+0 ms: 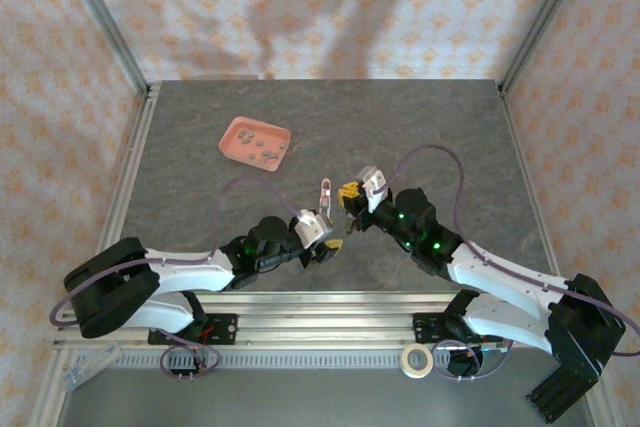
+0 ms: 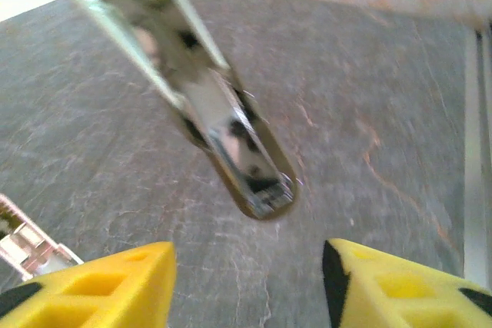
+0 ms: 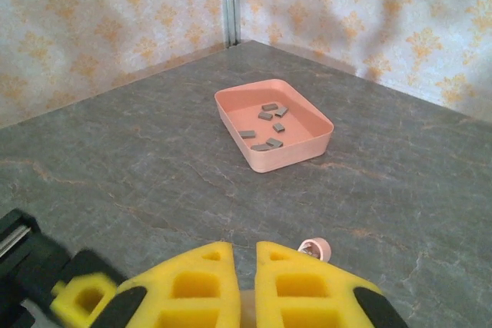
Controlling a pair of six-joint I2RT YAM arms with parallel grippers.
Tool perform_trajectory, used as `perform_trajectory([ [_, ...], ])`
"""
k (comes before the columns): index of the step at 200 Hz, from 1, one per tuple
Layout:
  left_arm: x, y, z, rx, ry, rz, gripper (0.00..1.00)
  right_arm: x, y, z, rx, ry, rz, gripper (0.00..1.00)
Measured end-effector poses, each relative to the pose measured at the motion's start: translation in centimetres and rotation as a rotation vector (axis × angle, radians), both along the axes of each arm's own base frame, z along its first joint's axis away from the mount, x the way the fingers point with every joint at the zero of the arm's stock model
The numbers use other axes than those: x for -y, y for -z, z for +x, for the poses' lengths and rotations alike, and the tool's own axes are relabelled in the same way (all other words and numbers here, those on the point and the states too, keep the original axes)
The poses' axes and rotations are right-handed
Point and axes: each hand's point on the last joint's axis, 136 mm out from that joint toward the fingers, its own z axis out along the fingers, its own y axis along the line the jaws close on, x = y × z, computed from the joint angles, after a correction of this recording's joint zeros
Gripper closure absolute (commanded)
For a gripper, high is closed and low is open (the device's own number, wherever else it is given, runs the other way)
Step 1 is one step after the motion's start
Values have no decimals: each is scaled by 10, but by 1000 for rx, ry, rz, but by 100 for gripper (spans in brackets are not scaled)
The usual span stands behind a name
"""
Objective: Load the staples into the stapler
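The stapler [image 1: 325, 194] is held hinged open above the grey table between my two grippers. Its silvery metal channel [image 2: 231, 136] slants down, blurred, just ahead of my left gripper [image 2: 250, 266]. That gripper is open with bare table between its yellow fingers [image 2: 115, 282]. My right gripper [image 3: 246, 255] is shut on a pale part of the stapler, whose pink-rimmed end [image 3: 315, 249] pokes out beside the right finger. Several grey staples [image 3: 265, 132] lie in the salmon-pink tray [image 3: 300, 155], far ahead of the right gripper. From above, the tray [image 1: 235, 137] sits up and left of both grippers [image 1: 328, 244] [image 1: 348, 197].
Patterned walls and metal posts [image 1: 110, 27] close in the table on three sides. A metal rail [image 1: 300, 332] runs along the near edge, with a roll of tape [image 1: 417, 359] on it. A purple cable [image 1: 455, 187] loops above the right arm.
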Motion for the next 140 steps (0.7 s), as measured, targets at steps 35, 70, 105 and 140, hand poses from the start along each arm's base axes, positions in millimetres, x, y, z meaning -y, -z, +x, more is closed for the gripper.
perform_trajectory([
  [35,-2,-14,11,-103,-109,-131,31,2,1,1,-48,25,46,100],
  [70,3,-21,19,-161,-149,-208,31,3,4,2,-83,38,75,100],
  [105,14,-26,29,-198,-163,-259,32,3,1,2,-92,41,100,100],
  [140,20,-17,34,-232,-178,-288,39,2,0,2,-102,37,117,100],
])
